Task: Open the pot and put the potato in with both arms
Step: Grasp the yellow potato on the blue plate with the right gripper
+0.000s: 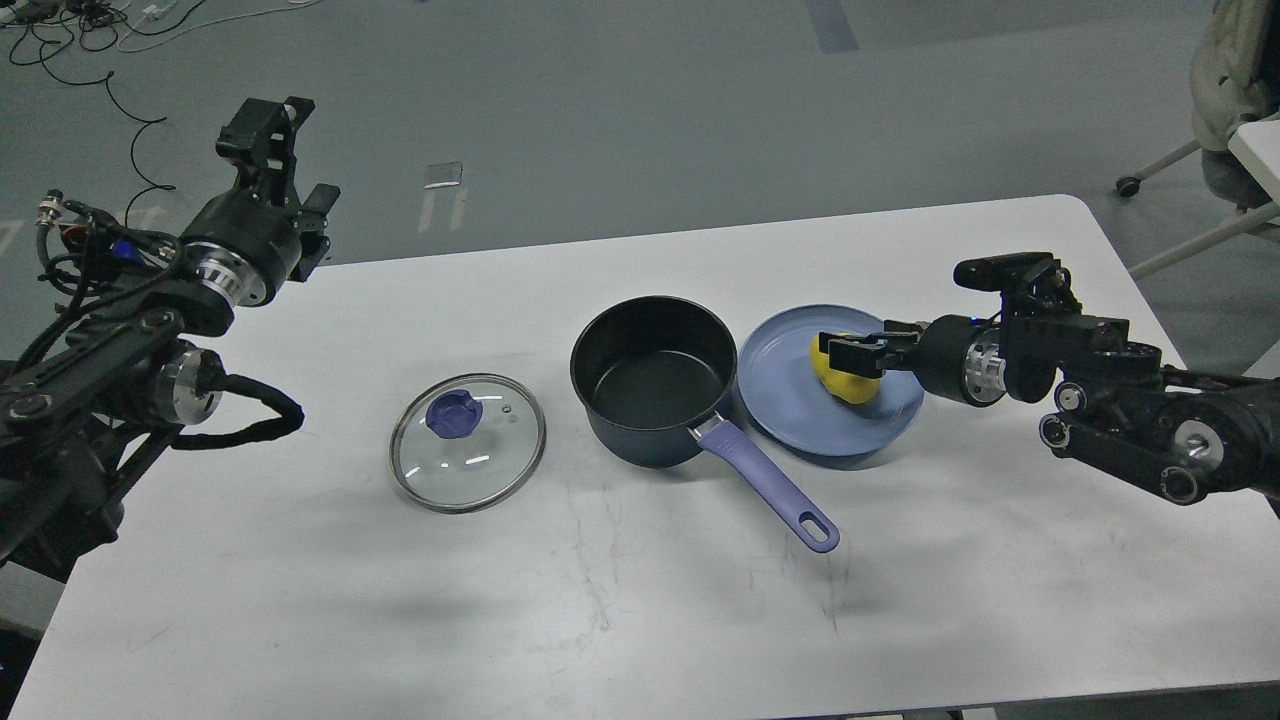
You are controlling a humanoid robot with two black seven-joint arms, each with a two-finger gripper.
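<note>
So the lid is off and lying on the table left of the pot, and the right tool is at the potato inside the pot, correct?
Not quite. The head view shows the potato on the blue plate, not inside the pot, which is empty. The rest holds: the lid lies on the table left of the pot, and the right tool is at the potato.

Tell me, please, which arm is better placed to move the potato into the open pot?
The right. Its gripper is already at the potato on the blue plate, right beside the pot. The left gripper is raised far off, beyond the lid lying on the table.
</note>
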